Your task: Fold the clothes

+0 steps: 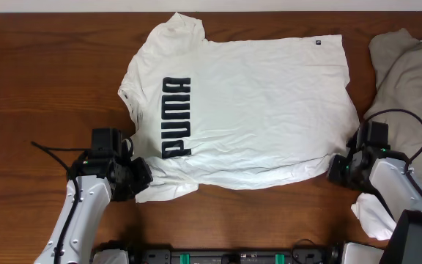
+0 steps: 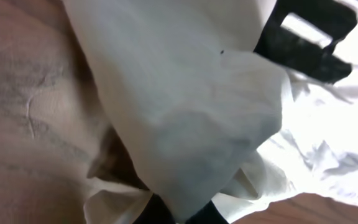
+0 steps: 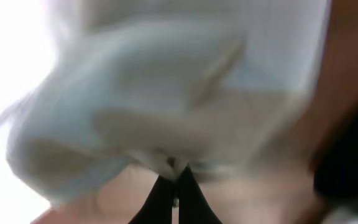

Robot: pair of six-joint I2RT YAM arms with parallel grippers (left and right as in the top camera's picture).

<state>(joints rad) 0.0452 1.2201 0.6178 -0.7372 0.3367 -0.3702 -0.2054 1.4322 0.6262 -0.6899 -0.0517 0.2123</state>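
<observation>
Lower left, overhead: left tool (image 1: pixel 141 180) at the near sleeve of white T-shirt (image 1: pixel 262 110), pressed together, pinching a bunched fold of it. Wrist view confirms white cloth caught between dark fingers (image 2: pixel 159 213). One black cable (image 1: pixel 50 150) trailing left over brown wooden table (image 1: pixel 35 81).

Centre: one T-shirt, spread flat, front up, collar toward frame left, hem toward frame right. One chest logo (image 1: pixel 176 117), dark block letters, readable as "PUMA", running bottom to top. One small dark hem tag (image 1: pixel 318 42), upper right of shirt, text too small to read.

Lower right: right tool (image 1: pixel 337 170) at near hem corner, pressed together on white fabric; wrist view blurred. One beige-grey garment (image 1: pixel 409 81) at right edge, partly covered by right arm. One small crumpled white piece (image 1: pixel 372 214) below, apart from shirt.
</observation>
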